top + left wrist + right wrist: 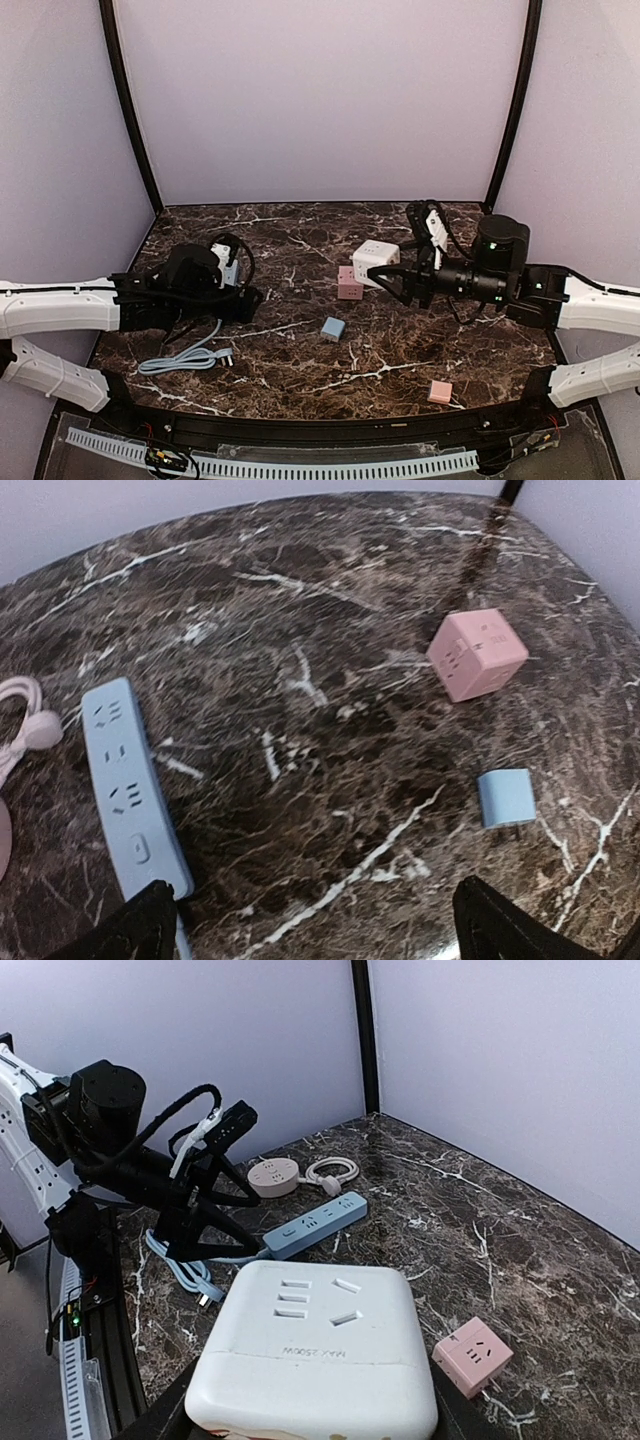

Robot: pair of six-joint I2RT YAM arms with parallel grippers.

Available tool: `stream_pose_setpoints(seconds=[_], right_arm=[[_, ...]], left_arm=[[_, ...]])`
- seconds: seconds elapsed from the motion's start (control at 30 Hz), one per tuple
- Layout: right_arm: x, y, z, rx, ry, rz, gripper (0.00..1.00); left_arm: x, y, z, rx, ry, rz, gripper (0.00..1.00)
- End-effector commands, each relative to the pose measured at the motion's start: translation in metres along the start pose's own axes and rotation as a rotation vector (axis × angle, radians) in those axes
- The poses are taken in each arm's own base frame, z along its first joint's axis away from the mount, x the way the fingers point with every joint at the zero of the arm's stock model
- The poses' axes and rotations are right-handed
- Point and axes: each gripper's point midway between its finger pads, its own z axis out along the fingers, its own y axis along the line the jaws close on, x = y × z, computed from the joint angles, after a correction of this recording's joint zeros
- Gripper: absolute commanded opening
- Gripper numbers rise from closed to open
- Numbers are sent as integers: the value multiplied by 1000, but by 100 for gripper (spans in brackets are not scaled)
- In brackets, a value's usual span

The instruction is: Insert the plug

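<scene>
Left gripper (312, 905) — jaws wide, empty, at blue power strip (130, 790), left edge of table (300, 385). Right gripper (402, 281) — clamps white socket cube (372, 260). Blue plug (333, 328) mid-table.

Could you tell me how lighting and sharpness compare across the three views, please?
Top view: soft, even light, no hard shadows; the blue plug is small and coarse. Left wrist view: sharp on the blue power strip, faint sheen on the marble table. Right wrist view: the white cube socket looms large and bright.
</scene>
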Motion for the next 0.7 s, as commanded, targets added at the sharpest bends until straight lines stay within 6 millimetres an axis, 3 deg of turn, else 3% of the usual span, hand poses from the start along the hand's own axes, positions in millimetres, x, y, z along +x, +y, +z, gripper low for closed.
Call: stream_pose_setpoints(seconds=[0.0,0.37,0.47,0.67], right_arm=[[-7,-4,-4,37,-23,-16,0],[3,-2,-3,22,6,-9,0],[2,-1,-6,19,1,-10,0],[1,0,-10,16,-3,-10,0]], left_arm=[[43,62,3,-268,147,-79,96],[73,94,44,-376,286,-139,85],[80,97,55,-369,297,-149,74],[87,104,70,-376,306,-147,65]])
